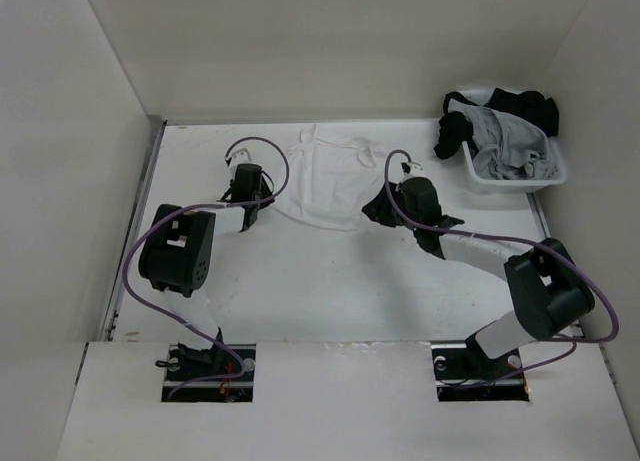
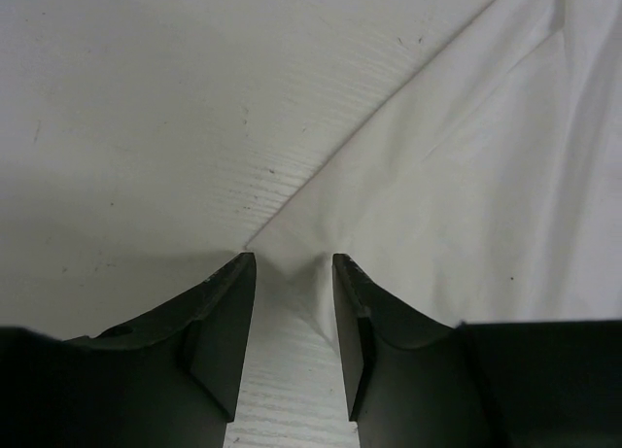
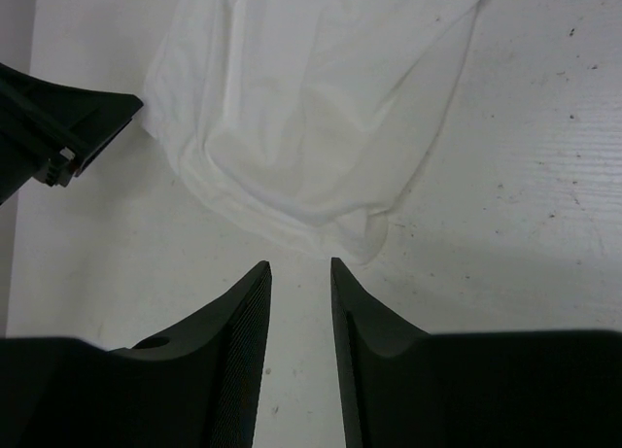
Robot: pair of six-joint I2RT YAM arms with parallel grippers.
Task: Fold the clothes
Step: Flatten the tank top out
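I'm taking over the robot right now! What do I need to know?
White top: spread on the table, straps at the far side.
Left end effector: open, the top's near-left corner at its fingertips, not gripped.
Right end effector: open, just short of the near-right hem.
Done: top laid out; no fold yet.
Left: probably grip both near corners, then fold.
Grey and black clothes sit in the basket.
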